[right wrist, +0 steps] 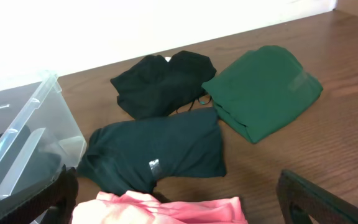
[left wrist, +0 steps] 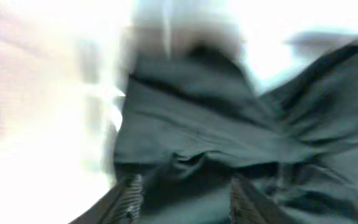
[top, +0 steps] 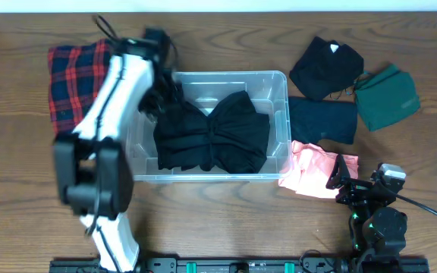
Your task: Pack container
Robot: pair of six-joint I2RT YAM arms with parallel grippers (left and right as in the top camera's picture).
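Note:
The clear plastic container [top: 282, 114] stands mid-table and holds black garments [top: 218, 136]. Its corner also shows in the right wrist view [right wrist: 27, 118]. My left gripper [top: 160, 89] is over the container's back left part. In the blurred left wrist view its fingers [left wrist: 185, 202] are spread, with the dark garment [left wrist: 197, 124] right below and between them. My right gripper [top: 349, 184] is wide open and empty at the right edge of a pink garment [top: 309, 171], which also shows in the right wrist view [right wrist: 166, 210] between its fingers [right wrist: 182, 214].
A red plaid garment [top: 73, 83] lies left of the container. To the right lie a black garment [top: 325, 67], a green one [top: 388, 98] and a dark teal one [top: 323, 121]. They show in the right wrist view: black [right wrist: 160, 81], green [right wrist: 266, 90], dark teal [right wrist: 160, 152].

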